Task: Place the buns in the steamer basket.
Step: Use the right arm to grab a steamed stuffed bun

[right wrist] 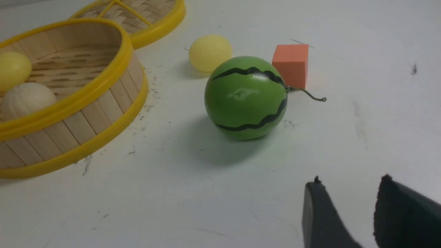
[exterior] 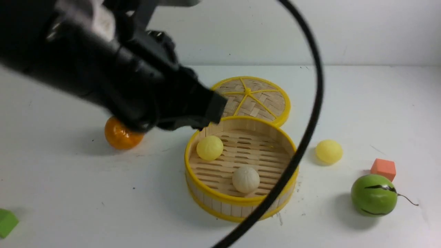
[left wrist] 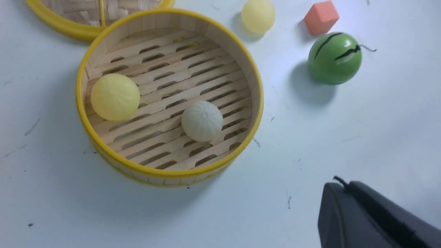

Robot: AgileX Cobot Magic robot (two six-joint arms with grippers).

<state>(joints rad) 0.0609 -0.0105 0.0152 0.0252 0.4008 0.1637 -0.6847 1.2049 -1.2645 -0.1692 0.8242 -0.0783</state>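
Observation:
The steamer basket (exterior: 241, 202) (left wrist: 165, 173) (right wrist: 69, 105) stands mid-table. Inside it lie two buns: a smooth pale yellow bun (exterior: 209, 147) (left wrist: 114, 97) (right wrist: 12, 69) by the far left wall and a pleated off-white bun (exterior: 245, 179) (left wrist: 202, 120) (right wrist: 26, 100) near the front. Another yellow bun (exterior: 329, 151) (left wrist: 258, 15) (right wrist: 209, 52) rests on the table right of the basket. My left gripper (exterior: 217, 108) (left wrist: 344, 187) hovers above the basket's far left rim, shut and empty. My right gripper (right wrist: 349, 182) is open and empty, low over the table near the green ball.
A woven lid (exterior: 256, 98) lies behind the basket. An orange tangerine (exterior: 120, 136) sits left, partly under my left arm. At the right are a green watermelon ball (exterior: 373, 194) (right wrist: 246, 98) and an orange cube (exterior: 383, 168). A green block (exterior: 7, 222) is front left. A black cable (exterior: 310, 120) crosses the basket.

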